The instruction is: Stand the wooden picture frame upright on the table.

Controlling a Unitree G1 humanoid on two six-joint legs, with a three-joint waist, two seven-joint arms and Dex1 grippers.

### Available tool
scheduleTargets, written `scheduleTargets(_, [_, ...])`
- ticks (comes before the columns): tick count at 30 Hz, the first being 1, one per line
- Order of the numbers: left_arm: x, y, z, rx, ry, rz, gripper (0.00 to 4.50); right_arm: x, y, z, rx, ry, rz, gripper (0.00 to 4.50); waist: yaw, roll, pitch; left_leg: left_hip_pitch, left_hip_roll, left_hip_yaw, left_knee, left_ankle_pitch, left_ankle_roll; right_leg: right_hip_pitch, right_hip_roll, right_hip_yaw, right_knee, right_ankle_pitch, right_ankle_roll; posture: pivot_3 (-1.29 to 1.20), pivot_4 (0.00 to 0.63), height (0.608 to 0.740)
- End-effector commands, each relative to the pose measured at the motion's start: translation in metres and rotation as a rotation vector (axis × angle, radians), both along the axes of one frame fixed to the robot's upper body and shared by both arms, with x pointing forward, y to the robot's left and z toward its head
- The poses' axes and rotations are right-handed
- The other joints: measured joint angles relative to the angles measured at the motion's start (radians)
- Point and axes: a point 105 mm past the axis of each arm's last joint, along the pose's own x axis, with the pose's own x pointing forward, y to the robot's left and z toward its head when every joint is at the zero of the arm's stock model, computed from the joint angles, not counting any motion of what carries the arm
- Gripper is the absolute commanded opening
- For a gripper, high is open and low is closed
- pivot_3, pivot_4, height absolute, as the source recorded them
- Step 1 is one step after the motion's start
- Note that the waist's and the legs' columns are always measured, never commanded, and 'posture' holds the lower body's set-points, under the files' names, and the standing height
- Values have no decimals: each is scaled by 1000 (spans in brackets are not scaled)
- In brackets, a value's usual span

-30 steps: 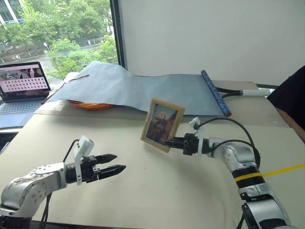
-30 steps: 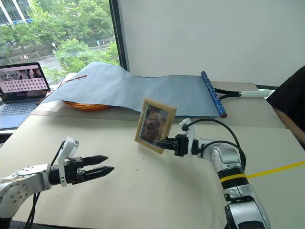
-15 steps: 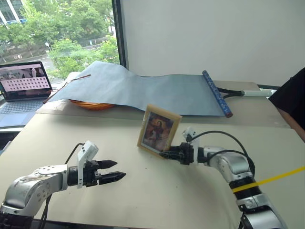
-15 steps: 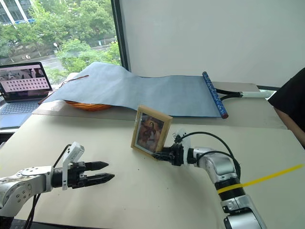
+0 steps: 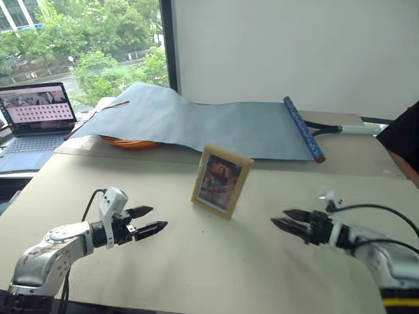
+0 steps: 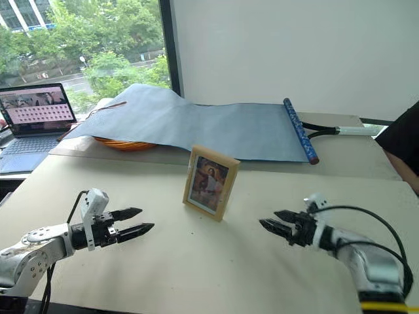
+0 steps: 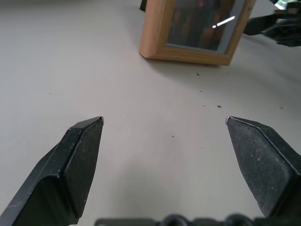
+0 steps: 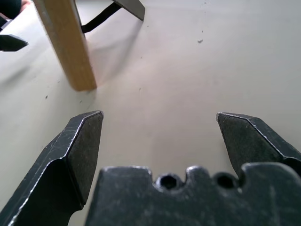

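The wooden picture frame point(image 5: 220, 181) stands upright on the beige table point(image 5: 216, 261), its colourful portrait facing me. Its light-wood edge point(image 8: 66, 42) and dark easel stand point(image 8: 129, 7) appear in the right wrist view, its lower front point(image 7: 197, 28) in the left wrist view. My right gripper point(image 5: 280, 219) hovers to the right of the frame, open and empty, well apart from it. My left gripper point(image 5: 152, 220) is to the frame's left, open with nothing between its fingers point(image 7: 80, 155).
A long grey-blue sheet point(image 5: 196, 124) with a dark blue roller point(image 5: 302, 129) lies at the table's back over an orange object point(image 5: 127, 142). A laptop point(image 5: 36, 114) with a lit screen is at the back left. A person's dark sleeve point(image 5: 400, 134) is at the right edge.
My right gripper has let go of the frame, opened and drawn back to the right. The frame was held tilted above the table; it now stands by itself. The left gripper edged slightly forward.
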Motion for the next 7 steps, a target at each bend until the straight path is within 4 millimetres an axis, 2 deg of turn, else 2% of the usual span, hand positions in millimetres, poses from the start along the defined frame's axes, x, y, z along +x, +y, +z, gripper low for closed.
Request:
scheduleTargets(1, [4,3,4,69,-89,18,4500,-12,8,40,-6,-190,3,4476,-14,0,0,1,0,0,1,0,0,0,0,0,0,0,0,0,150,740])
scheduleTargets(6, [12,-6,2,63,-96,28,4500,-18,13,37,-76,-209,-26,4476,-10,0,0,1,0,0,7,0,0,3,0,1,0,1,4,0,150,740])
scheduleTargets(7, [9,-8,-2,83,-57,-17,4500,-17,13,36,-73,-203,-33,4476,-10,0,0,1,0,0,8,0,0,3,0,1,-1,1,6,0,150,740])
